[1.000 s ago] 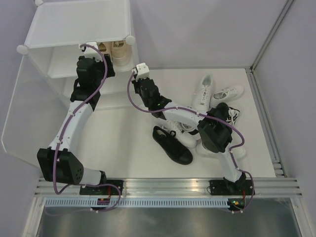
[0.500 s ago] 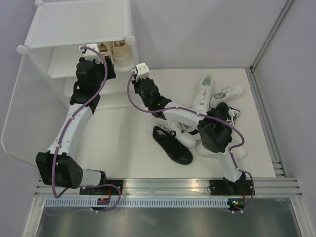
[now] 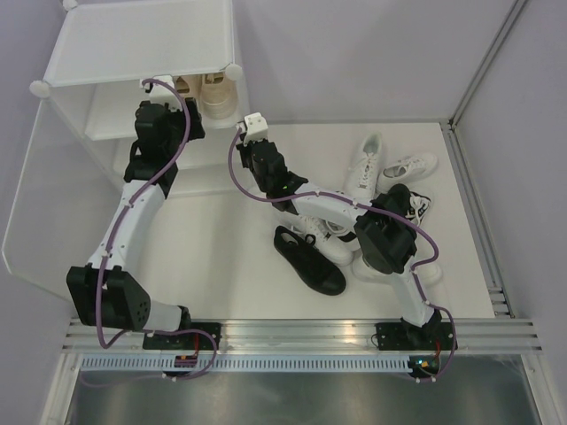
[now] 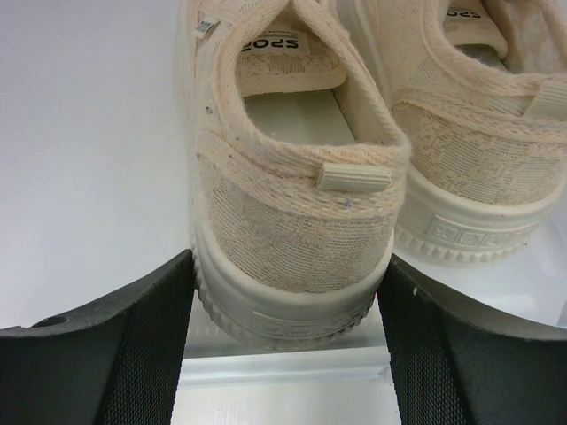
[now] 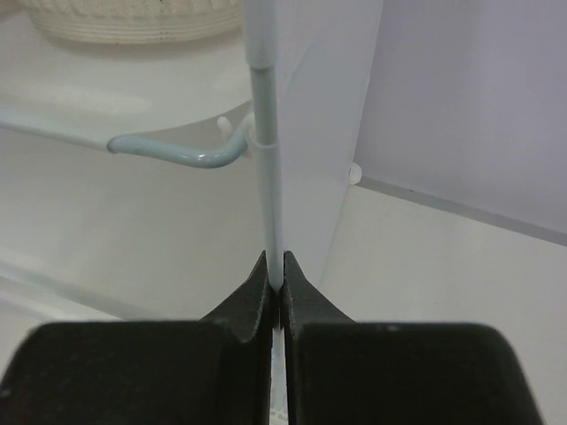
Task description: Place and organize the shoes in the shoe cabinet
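From above, the cabinet (image 3: pixel 142 40) stands far left with the beige pair (image 3: pixel 205 93) on a shelf. The other shoes (image 3: pixel 363 168) lie heaped on the table (image 3: pixel 221 248) at right.

Left wrist: your left gripper (image 4: pixel 288 266) is spread wide, straddling the heel of one beige shoe (image 4: pixel 292 212) at the shelf (image 4: pixel 89 177) edge, clamping it. Nudge it straight in, level with its mate (image 4: pixel 478 150), then back out squarely.

Right wrist: your right gripper (image 5: pixel 275 266) is clenched on a thin rod (image 5: pixel 263 159) of the cabinet. Hold firm, so nothing shifts.
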Robot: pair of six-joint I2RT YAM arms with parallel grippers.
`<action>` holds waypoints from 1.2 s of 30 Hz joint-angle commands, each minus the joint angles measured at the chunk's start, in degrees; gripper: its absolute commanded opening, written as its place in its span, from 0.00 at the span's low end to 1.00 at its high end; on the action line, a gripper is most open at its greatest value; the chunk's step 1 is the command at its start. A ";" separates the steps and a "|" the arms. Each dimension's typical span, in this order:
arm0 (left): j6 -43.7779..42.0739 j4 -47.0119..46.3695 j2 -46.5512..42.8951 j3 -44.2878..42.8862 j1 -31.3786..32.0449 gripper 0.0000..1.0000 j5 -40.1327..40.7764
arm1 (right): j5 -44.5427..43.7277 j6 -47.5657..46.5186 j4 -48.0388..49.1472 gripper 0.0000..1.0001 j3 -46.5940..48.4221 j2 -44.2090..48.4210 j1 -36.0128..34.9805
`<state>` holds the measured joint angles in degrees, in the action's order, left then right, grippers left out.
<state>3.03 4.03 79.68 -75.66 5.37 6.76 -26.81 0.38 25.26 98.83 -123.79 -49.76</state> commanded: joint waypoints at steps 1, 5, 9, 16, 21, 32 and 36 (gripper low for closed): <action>-0.22 -1.39 1.00 -3.18 -1.06 0.18 6.42 | 1.94 1.29 -1.35 0.01 -0.48 1.35 0.10; 0.49 -2.54 2.06 -4.84 -1.06 0.20 1.25 | 2.20 1.29 -1.17 0.01 -0.74 1.53 0.19; -0.65 -3.68 3.81 -6.17 -1.06 0.22 -1.49 | 2.37 0.94 -1.09 0.01 -1.09 1.97 0.19; -1.71 -5.00 6.98 -8.45 -1.06 0.27 -3.86 | 3.51 0.59 -1.70 0.01 -1.18 2.23 0.28; -0.92 -5.70 6.10 -5.65 -0.97 0.31 -9.40 | 4.13 0.58 -2.05 0.01 -1.53 2.32 0.27; 2.16 -17.91 3.73 2.97 -0.97 0.45 -13.27 | 10.81 2.52 -3.72 0.01 -1.44 2.32 0.36; 1.46 -19.41 5.74 1.57 -0.97 0.49 -12.92 | 12.04 2.61 -4.77 0.01 -1.27 2.50 0.27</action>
<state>3.62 -8.71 83.88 -72.73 3.90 -1.19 -22.09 0.84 24.73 98.06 -123.09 -47.88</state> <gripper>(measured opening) 0.798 0.027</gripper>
